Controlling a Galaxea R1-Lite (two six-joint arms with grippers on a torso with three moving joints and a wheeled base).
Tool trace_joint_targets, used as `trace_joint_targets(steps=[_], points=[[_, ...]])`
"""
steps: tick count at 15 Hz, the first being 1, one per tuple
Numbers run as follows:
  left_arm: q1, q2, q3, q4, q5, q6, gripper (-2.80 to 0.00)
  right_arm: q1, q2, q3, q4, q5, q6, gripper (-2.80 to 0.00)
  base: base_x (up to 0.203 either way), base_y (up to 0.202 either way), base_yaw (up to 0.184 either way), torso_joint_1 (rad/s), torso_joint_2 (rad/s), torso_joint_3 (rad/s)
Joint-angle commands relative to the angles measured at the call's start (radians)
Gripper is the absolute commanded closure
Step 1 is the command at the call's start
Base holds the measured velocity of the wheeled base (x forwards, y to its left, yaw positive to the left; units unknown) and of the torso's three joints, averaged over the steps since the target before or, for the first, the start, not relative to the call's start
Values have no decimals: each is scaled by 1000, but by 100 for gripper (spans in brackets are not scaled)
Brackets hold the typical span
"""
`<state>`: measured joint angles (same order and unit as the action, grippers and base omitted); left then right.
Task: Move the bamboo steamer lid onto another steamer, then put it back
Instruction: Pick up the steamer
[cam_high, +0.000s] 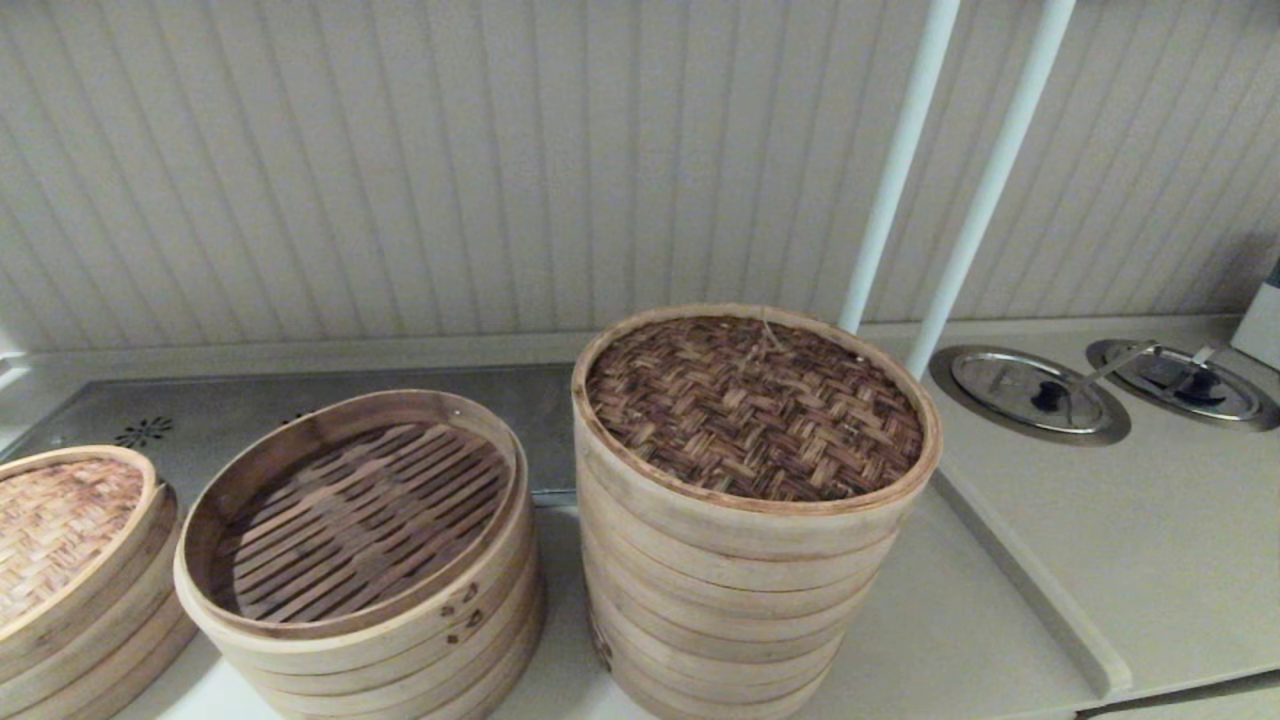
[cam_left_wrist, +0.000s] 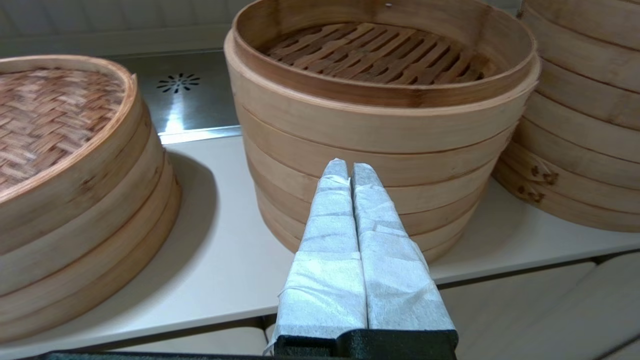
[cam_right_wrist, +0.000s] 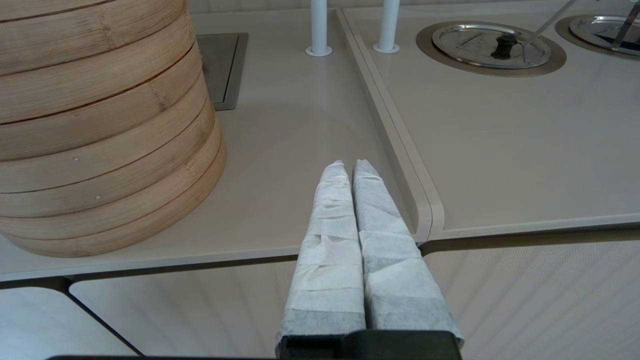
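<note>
The bamboo steamer lid (cam_high: 752, 405), dark herringbone weave in a pale hoop, lies flat on the tallest steamer stack (cam_high: 730, 590), hiding that stack's inside. Neither arm shows in the head view. In the left wrist view my left gripper (cam_left_wrist: 348, 167) is shut and empty, low in front of the shorter open stack (cam_left_wrist: 380, 125), with the tall stack (cam_left_wrist: 585, 125) off to one side. In the right wrist view my right gripper (cam_right_wrist: 350, 167) is shut and empty over the counter's front edge, beside the tall stack (cam_right_wrist: 95, 125).
The shorter open stack (cam_high: 360, 560) with a slatted floor stands left of the tall one. A stack under a paler woven lid (cam_high: 60, 540) is at the far left. Two white poles (cam_high: 940, 170) rise behind. Two round metal covers (cam_high: 1030, 392) sit in the raised right counter (cam_high: 1150, 560).
</note>
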<state>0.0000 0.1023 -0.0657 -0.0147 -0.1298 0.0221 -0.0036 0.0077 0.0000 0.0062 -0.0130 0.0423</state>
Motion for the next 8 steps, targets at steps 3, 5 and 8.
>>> trace_joint_targets(steps=[3, 5, 8], points=[[0, -61, 32, -4, 2, -1, 0, -1, 2, 3, 0, 1, 1, 0, 0, 0, 0, 0, 0, 0], [0, -104, 33, 0, 18, -1, 0, 1, 2, 3, 0, -1, 0, 0, 0, 0, 0, 0, 0, 0], [0, -109, 40, -6, 51, 3, 0, 1, 2, 3, 0, 1, 1, 0, 0, 0, 0, 0, 0, 0]])
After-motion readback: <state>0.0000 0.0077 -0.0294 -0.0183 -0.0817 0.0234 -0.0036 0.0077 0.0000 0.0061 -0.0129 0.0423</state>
